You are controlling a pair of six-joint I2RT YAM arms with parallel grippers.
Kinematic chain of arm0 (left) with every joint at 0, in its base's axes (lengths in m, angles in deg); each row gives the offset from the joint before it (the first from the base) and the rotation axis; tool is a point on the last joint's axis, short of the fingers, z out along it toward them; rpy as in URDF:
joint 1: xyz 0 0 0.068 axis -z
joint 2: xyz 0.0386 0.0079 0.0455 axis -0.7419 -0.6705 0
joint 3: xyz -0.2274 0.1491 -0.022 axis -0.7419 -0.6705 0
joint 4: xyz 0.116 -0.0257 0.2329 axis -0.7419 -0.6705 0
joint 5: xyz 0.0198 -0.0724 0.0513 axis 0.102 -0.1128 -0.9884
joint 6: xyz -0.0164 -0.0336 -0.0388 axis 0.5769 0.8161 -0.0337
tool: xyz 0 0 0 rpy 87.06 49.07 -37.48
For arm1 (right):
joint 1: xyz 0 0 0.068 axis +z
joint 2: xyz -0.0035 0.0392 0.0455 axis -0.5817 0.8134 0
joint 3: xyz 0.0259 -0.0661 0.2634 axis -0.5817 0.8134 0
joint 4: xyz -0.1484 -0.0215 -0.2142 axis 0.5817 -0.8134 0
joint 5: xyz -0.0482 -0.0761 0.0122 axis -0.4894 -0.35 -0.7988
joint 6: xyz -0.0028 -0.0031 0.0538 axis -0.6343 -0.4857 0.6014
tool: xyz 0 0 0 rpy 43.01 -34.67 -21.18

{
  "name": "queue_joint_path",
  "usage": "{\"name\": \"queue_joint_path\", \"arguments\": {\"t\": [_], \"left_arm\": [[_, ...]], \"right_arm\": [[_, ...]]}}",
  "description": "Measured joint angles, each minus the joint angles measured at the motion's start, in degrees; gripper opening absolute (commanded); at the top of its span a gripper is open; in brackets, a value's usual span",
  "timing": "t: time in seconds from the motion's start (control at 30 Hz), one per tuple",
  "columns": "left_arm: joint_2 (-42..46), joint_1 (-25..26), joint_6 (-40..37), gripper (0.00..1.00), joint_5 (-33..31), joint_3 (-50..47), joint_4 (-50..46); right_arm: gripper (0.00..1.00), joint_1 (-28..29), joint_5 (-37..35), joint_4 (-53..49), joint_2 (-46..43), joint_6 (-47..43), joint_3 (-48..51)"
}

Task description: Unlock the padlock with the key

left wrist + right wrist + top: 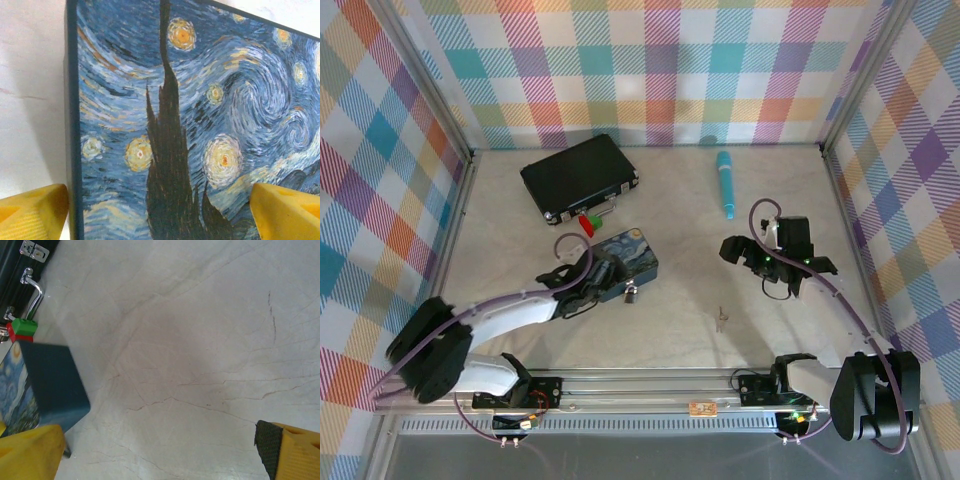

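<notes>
The tiny dark padlock (pixel 632 293) hangs from the latch on the near side of the blue starry-night tin (pixel 632 255). The thin silvery key (pixel 721 318) lies flat to its right, nearer the front. My left gripper (pixel 601 276) hovers over the tin's left part. In the left wrist view the painted lid (pixel 190 115) sits between the wide-apart yellow fingertips (pixel 32 212), and the left gripper (pixel 160 217) is open. My right gripper (pixel 760 262) is right of the tin, open (pixel 160 455) over bare table.
A black case (pixel 578 178) with silver latches lies at the back left, with red and green bits (pixel 21 329) by its handle. A teal pen (pixel 725 183) lies at the back right. Plaid walls enclose the table on three sides.
</notes>
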Motion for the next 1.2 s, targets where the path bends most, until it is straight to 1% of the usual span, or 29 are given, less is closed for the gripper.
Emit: {"name": "queue_joint_path", "arguments": {"t": [0.13,0.3,0.5,0.57,0.63,0.73,0.8,1.0,1.1,1.2], "left_arm": [[-9.2,1.6,4.1,0.83,-0.5,5.7,5.8],[-19.2,2.3,8.0,0.83,-0.7,13.0,12.4],[-25.3,2.4,9.5,0.83,-2.5,19.0,14.5],[-26.1,2.3,9.3,0.85,-2.7,20.1,14.5],[-26.3,1.7,8.3,0.88,-2.6,20.4,14.3],[-25.6,0.9,5.7,0.93,-2.4,20.4,12.7],[-23.3,0.1,2.9,0.96,-2.4,19.7,10.8],[-9.0,-2.1,-5.3,0.98,-2.4,15.2,5.2],[-2.5,-2.2,-8.5,0.98,-1.8,12.9,4.3],[1.6,-2.2,-10.4,0.98,-0.2,10.0,4.0]], "right_arm": [[0.96,0.0,0.4,-0.3,0.0,-0.1,0.8],[0.9,0.1,0.4,-1.1,0.0,-0.4,1.3],[0.76,1.1,0.5,-2.9,0.1,-0.2,3.3],[0.75,2.5,-0.4,-4.2,0.3,0.2,3.5],[0.73,5.1,-2.4,-5.9,0.4,0.9,3.5],[0.72,9.7,-6.0,-8.6,0.4,2.4,3.6],[0.7,12.9,-8.4,-10.3,0.4,3.7,3.8],[0.63,22.6,-15.5,-14.0,4.8,9.1,3.8],[0.6,26.6,-18.7,-15.4,8.5,11.8,3.8],[0.56,29.3,-21.0,-16.5,11.8,14.1,3.3]]}}
